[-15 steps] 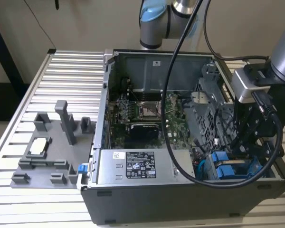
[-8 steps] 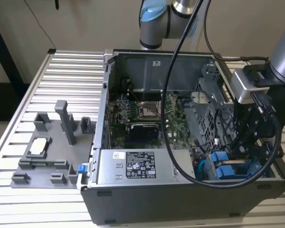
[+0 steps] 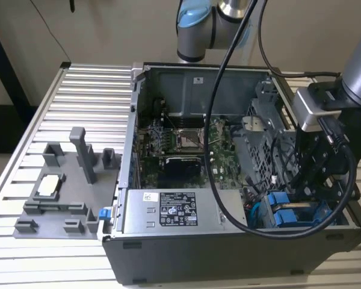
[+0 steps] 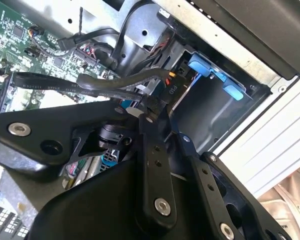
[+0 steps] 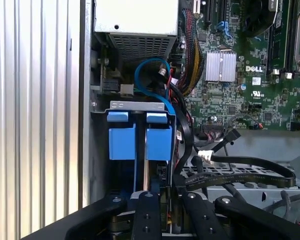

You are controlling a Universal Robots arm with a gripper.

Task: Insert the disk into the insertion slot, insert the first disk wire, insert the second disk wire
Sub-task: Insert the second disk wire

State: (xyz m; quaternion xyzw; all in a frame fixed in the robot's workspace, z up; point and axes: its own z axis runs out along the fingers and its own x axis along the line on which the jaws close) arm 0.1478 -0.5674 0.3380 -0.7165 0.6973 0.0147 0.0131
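Note:
Two blue-fronted carriers stand side by side in the insertion slot (image 5: 135,106), a grey metal bay in the case's corner (image 3: 325,218). The carrier nearer the motherboard holds the disk (image 5: 159,142), whose blue front also shows in the exterior view (image 3: 284,215). My gripper (image 4: 151,111) reaches down into the case behind that carrier (image 3: 304,195). Its fingers (image 5: 146,212) are shut on the black connector (image 4: 164,94) of a disk wire with orange and red strands. The connector sits close to the disk's rear edge; I cannot tell whether it is seated.
A flat black cable (image 5: 250,172) loops beside the gripper, and a blue cable (image 5: 145,75) arcs above the bay. The silver labelled box (image 3: 174,212) and motherboard (image 3: 186,141) fill the case. A grey fixture (image 3: 63,186) stands on the ribbed table at the exterior view's left.

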